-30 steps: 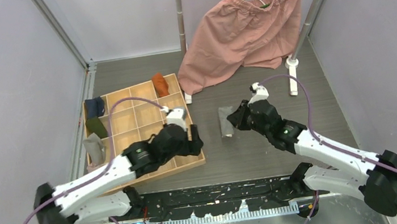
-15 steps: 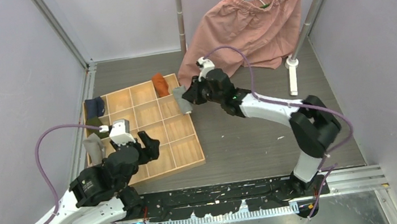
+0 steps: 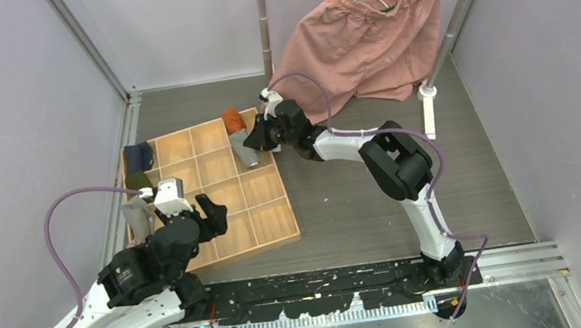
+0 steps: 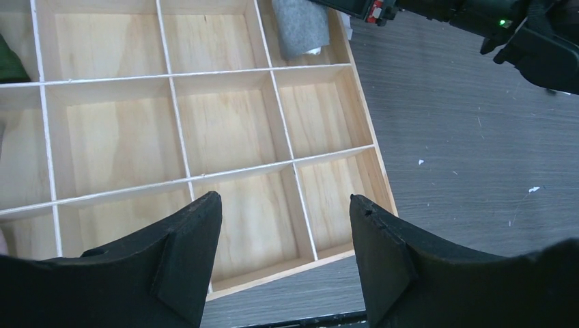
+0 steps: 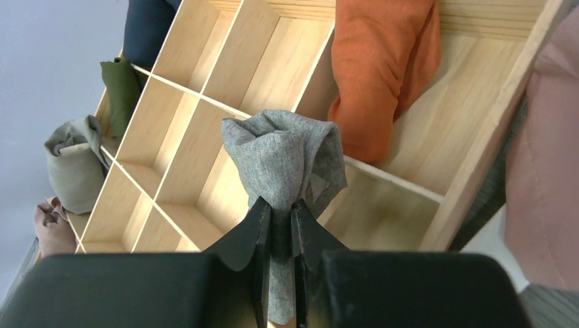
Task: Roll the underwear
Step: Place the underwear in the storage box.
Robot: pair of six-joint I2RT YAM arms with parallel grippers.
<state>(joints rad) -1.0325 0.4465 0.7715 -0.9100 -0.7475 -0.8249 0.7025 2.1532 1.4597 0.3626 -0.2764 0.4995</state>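
Grey counter (image 3: pixel 358 197) to tray: within the last second you are bringing the grey underwear (image 5: pixel 283 154) across, and your right hand (image 5: pixel 278 205) is now holding it pinched above the far right cells of the wooden tray (image 3: pixel 269 221), just beside the rust-orange pair (image 5: pixel 382 68) (rolling looks done, stowing left). It is hanging as a tight, bunched roll. Your left hand (image 4: pixel 283 212) is waiting spread, empty.

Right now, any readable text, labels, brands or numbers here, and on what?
None readable in any view.
Red patch on the right arm: too small to tell if it carries print.
Wooden compartment tray, grey underwear, orange underwear, pink shorts: no print visible.
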